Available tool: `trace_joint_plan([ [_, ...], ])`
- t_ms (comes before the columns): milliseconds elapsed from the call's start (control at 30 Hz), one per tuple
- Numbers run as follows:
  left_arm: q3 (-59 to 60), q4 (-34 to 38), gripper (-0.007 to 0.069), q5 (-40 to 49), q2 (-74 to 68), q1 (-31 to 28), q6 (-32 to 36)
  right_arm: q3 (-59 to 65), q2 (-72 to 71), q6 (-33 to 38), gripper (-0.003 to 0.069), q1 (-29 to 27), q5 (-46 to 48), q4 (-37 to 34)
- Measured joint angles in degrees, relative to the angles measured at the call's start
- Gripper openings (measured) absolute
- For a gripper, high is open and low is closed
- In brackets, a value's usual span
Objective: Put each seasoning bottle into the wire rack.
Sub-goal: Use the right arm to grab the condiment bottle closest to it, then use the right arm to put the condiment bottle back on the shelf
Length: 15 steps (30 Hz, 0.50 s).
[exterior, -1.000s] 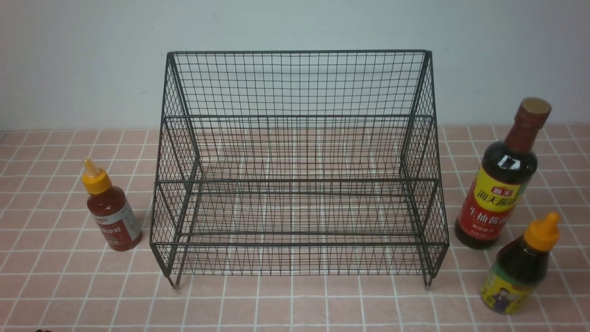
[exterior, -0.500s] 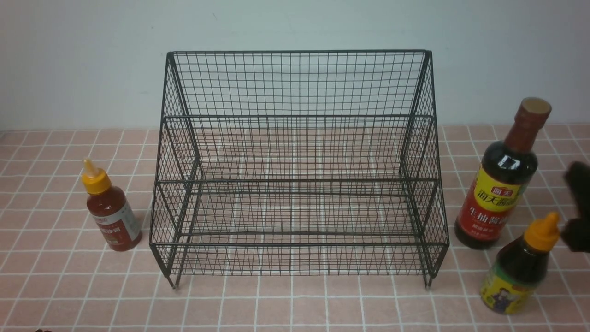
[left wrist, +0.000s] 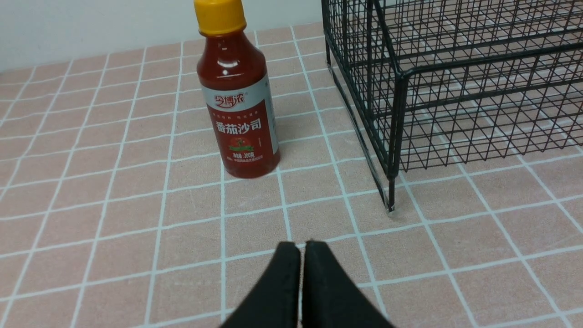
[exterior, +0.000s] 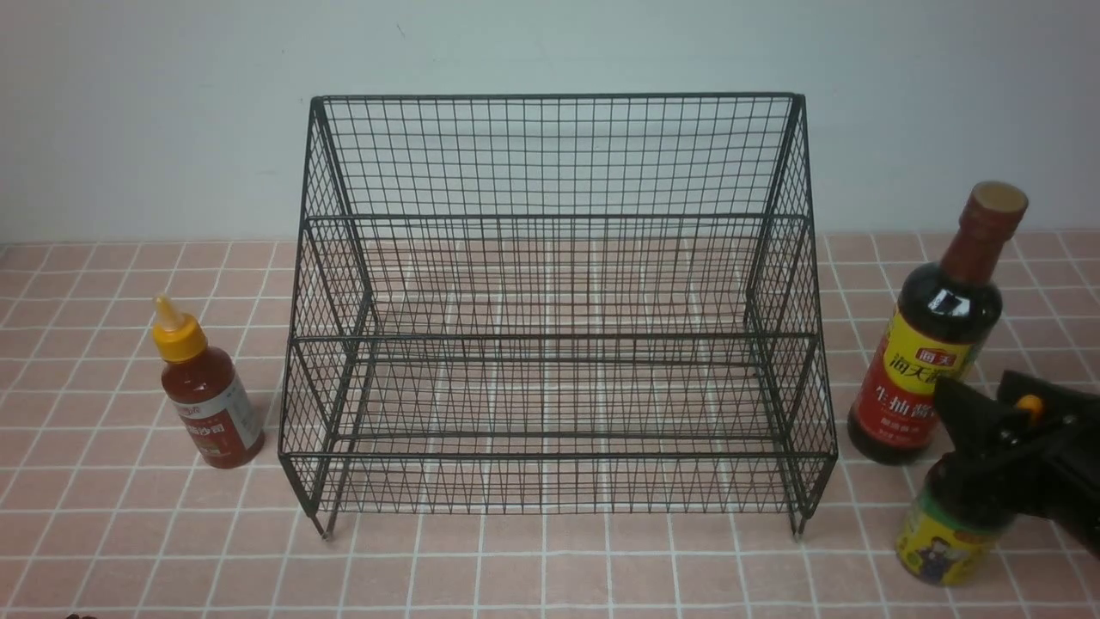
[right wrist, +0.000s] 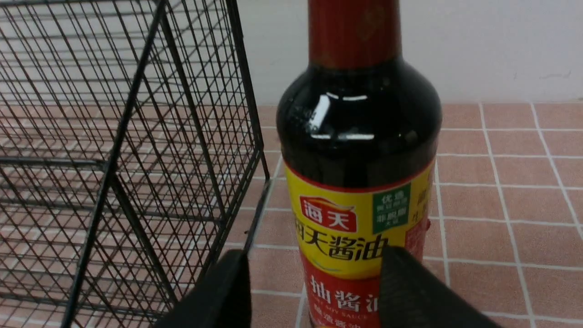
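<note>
The black wire rack (exterior: pixel 550 284) stands mid-table and holds nothing. The red-sauce bottle (exterior: pixel 206 400) with a yellow cap stands left of it; it also shows in the left wrist view (left wrist: pixel 239 100). The tall soy-sauce bottle (exterior: pixel 937 335) stands right of the rack. The small dark bottle (exterior: pixel 945 537) stands in front of it, its orange cap mostly hidden behind my right gripper (exterior: pixel 975 387). That gripper is closing around the small bottle's top, fingertips toward the soy bottle (right wrist: pixel 360 150), which fills the gap just beyond them (right wrist: pixel 314 269). My left gripper (left wrist: pixel 300 248) is shut and empty, short of the red-sauce bottle.
The table is pink tile with white grout, against a pale wall. The rack's right side (right wrist: pixel 136 159) stands close beside the soy bottle. The rack's front left foot (left wrist: pixel 391 207) rests on the tiles right of the red-sauce bottle.
My right gripper has come in from the right edge and moved left and down, now covering the small dark bottle's cap and shoulder. The bottles and rack have not moved.
</note>
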<state>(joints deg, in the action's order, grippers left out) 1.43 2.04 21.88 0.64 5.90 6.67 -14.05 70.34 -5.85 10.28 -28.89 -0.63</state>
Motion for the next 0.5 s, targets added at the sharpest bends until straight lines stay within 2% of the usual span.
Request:
trace_joint_plan([
  [33, 0.0, 0.0, -0.0006, 0.0, 0.0, 0.0, 0.0, 0.0, -0.3, 0.76, 0.0253, 0.0, 0.09, 0.06],
  [333, 0.0, 0.0, -0.0006, 0.0, 0.0, 0.0, 0.0, -4.21, -15.03, 0.77, 0.0259, 0.01, 10.59, 2.82],
  [500, 0.0, 0.0, -0.0006, 0.0, 0.0, 0.0, 0.0, -11.8, -23.0, -2.59, 0.0259, 0.2, 16.78, 6.22],
])
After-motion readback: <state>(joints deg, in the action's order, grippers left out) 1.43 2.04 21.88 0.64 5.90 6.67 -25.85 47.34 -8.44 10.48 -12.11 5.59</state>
